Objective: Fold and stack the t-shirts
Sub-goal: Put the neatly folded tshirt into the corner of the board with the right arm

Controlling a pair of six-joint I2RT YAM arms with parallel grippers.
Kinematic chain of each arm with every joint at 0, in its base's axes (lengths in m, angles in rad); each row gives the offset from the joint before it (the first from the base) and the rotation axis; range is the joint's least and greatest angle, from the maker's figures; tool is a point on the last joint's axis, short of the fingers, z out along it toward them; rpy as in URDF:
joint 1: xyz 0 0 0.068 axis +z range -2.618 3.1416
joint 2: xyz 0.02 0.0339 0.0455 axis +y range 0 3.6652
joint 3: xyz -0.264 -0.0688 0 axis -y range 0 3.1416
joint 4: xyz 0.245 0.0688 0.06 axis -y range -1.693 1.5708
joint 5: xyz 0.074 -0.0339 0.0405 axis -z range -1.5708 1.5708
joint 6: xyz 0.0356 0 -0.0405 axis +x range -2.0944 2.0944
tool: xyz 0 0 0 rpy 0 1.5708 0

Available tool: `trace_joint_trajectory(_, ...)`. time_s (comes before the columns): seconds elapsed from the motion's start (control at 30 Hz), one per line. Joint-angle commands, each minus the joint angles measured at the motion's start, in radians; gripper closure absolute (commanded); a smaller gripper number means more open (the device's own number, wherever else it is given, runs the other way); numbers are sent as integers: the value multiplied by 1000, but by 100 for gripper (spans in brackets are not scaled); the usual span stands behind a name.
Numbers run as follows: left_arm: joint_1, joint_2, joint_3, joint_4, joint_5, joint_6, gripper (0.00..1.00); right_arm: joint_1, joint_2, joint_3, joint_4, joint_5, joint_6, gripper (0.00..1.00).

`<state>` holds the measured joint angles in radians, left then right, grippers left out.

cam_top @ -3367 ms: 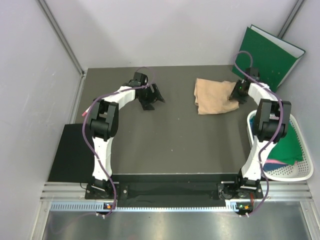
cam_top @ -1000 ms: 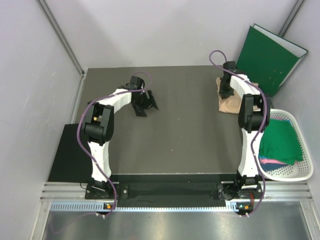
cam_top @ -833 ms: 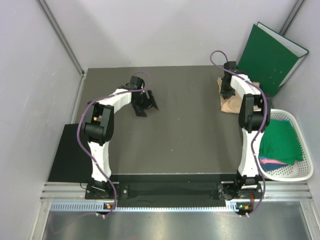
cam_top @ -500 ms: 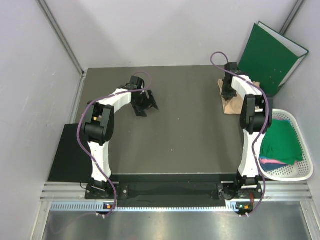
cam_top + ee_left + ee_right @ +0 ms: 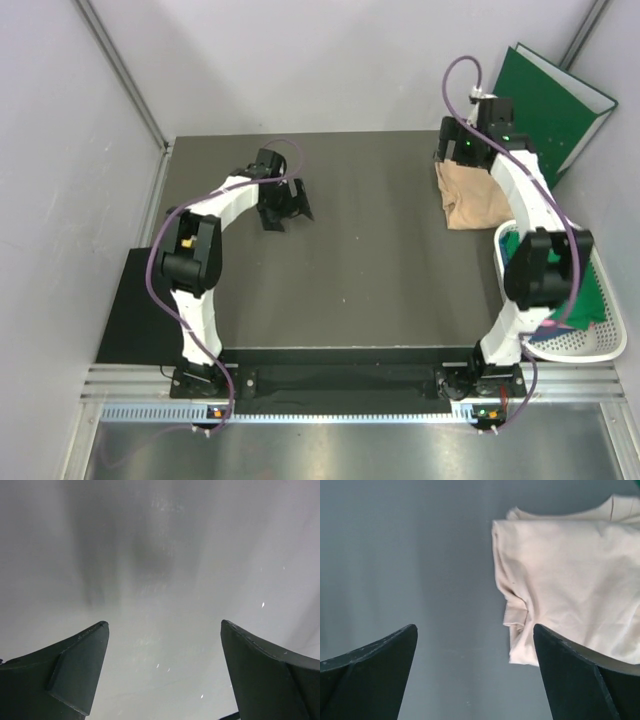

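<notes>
The folded pale peach-beige t-shirt [image 5: 474,194] lies at the table's far right, near the folder; in the right wrist view [image 5: 570,585] it fills the upper right. My right gripper [image 5: 452,152] is open and empty, raised above the shirt's far left corner; in its own view [image 5: 475,645] the jaws stand wide over bare table beside the shirt's edge. My left gripper [image 5: 285,208] is open and empty at the far left-middle of the table, its view [image 5: 164,645] showing only bare surface. A dark green t-shirt [image 5: 588,300] and a pink one [image 5: 550,326] lie in the basket.
A white basket [image 5: 590,345] stands off the table's right edge. The stiff green folder [image 5: 545,100] leans in the far right corner. A black mat [image 5: 135,310] lies at the left, beside the table.
My right gripper has let go of the peach t-shirt and lifted up and away toward the far edge; the shirt now lies uncovered. The left arm has shifted only slightly.
</notes>
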<state>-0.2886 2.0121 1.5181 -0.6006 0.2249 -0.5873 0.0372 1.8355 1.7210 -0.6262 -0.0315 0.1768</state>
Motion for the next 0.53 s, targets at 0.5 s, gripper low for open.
trace_joint_trajectory(0.5, 6, -374, -231, -114, -191, 241, 2, 44, -686, -656, 246, -131, -54, 0)
